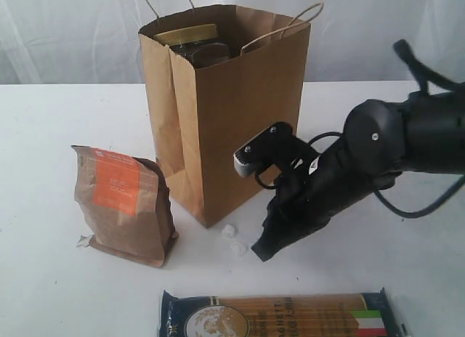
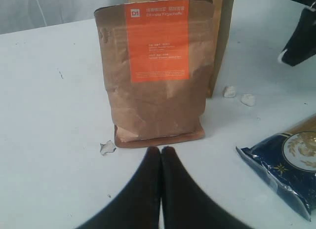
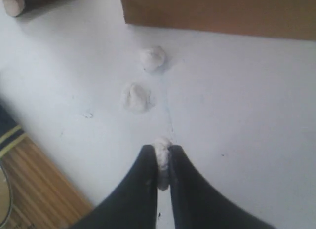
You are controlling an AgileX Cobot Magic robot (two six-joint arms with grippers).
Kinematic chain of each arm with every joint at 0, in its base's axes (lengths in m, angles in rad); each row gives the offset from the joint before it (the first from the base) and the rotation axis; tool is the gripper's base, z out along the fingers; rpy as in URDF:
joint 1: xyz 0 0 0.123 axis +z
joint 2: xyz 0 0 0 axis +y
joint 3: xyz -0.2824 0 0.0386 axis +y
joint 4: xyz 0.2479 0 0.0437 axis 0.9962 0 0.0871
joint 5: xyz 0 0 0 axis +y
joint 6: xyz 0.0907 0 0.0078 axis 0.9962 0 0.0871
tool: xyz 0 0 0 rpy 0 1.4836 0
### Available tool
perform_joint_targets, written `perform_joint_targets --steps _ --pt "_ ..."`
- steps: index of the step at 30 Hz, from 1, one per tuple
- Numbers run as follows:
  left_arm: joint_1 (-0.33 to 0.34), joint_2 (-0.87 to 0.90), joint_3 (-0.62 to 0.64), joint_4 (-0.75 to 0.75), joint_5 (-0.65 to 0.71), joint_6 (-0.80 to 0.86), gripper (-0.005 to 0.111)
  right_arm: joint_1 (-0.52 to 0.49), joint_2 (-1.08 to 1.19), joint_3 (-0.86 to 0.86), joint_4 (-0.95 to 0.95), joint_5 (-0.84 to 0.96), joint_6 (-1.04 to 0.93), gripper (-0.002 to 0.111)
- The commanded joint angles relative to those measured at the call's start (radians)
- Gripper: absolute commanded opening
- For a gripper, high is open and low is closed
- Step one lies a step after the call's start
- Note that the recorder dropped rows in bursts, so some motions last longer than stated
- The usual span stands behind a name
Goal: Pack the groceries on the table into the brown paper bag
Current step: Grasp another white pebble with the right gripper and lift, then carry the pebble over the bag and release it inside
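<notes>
Left pincer [image 2: 161,150] pressed together, empty. Kraft pouch [image 2: 158,76] stands upright dead ahead of it, near, not touching; long axis vertical, orange label facing me. Left arm is the nearer 1. Pouch sits on the table [image 1: 58,293] just beside the brown paper bag [image 1: 240,112]; paper creased, top flat. Right pincer [image 3: 162,160] pinches 1 white bit [image 3: 161,145], no grocery. Spaghetti pack [image 1: 290,319] lies flat nearby.

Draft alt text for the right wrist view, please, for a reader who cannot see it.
The right gripper, jaws shut, pinches a small white bit over the white table. Two more white bits lie ahead, near the brown paper bag; the spaghetti pack shows at one edge.
</notes>
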Motion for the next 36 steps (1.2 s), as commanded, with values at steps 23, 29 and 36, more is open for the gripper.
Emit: perform_joint_targets --steps 23,29,36 --pt "0.005 -0.005 0.003 -0.005 0.001 0.000 0.000 0.000 -0.516 -0.262 -0.036 -0.290 -0.032 0.000" --pt "0.005 -0.005 0.003 -0.005 0.001 0.000 0.000 -0.002 -0.369 -0.332 -0.114 -0.263 -0.032 0.000" --pt "0.005 -0.005 0.003 -0.005 0.001 0.000 0.000 -0.034 -0.223 -0.332 -0.137 -0.355 -0.032 0.000"
